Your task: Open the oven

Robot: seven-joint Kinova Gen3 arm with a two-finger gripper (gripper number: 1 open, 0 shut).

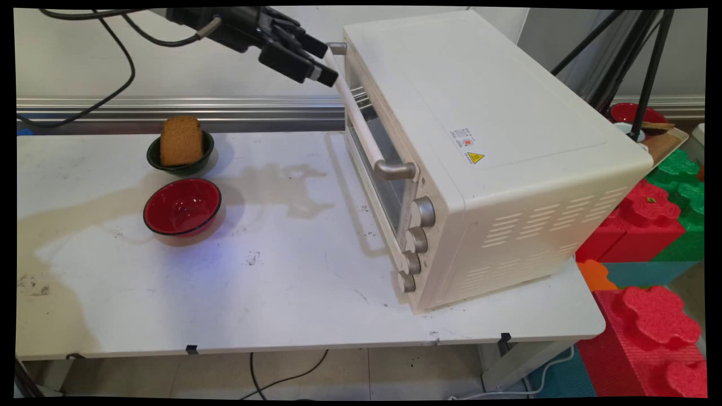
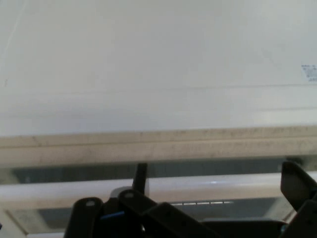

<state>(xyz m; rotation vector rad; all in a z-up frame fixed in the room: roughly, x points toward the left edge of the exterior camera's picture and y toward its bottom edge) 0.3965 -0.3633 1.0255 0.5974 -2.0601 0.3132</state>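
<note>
A cream toaster oven stands on the right half of the white table, its glass door shut and facing left. My gripper is open at the far end of the door's handle bar, with the lower fingertip touching or nearly touching the bar. In the hand view the handle bar runs across just past the gripper, below the oven's top. Nothing is held. A dark green bowl with a brown slice of bread and an empty red bowl sit at the table's left.
Several knobs run down the oven's front at its near end. Red and green foam blocks stand off the table's right edge. Black tripod legs and a red dish are at the back right. A black cable hangs from the arm.
</note>
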